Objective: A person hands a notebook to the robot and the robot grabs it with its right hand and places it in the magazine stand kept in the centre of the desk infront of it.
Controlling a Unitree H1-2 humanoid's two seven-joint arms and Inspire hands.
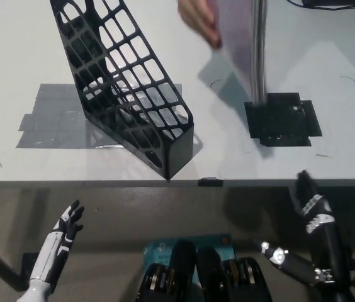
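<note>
Currently listed, left to right, with the magazine stand as reference.

Item: left hand, white. Below and left of the stand, off the desk, in front of its near edge. Fingers spread, holding nothing, palm raised.

Item: grey tape patch. Flat on the desk, reaching out to the left from under the stand's base.

Item: magazine stand, black, open lattice walls. Stands on the tape patch near the desk's middle, its low front corner almost at the desk's near edge, its tall back rising toward the top left of the view.

Item: person's hand. Above and right of the stand, at the top edge. Grips the notebook by its left edge.

Item: notebook, pale lilac cover, blurred. Held in the air above the desk, right of the stand and apart from it, tilted.

Item: notebook's metallic edge. Right of the stand, on the notebook's right side, in the air above a patch of black tape on the desk.

Item: right hand, black. Below and right of the stand, in front of the desk's near edge. Fingers apart, upright, holding nothing; well apart from the notebook.
</note>
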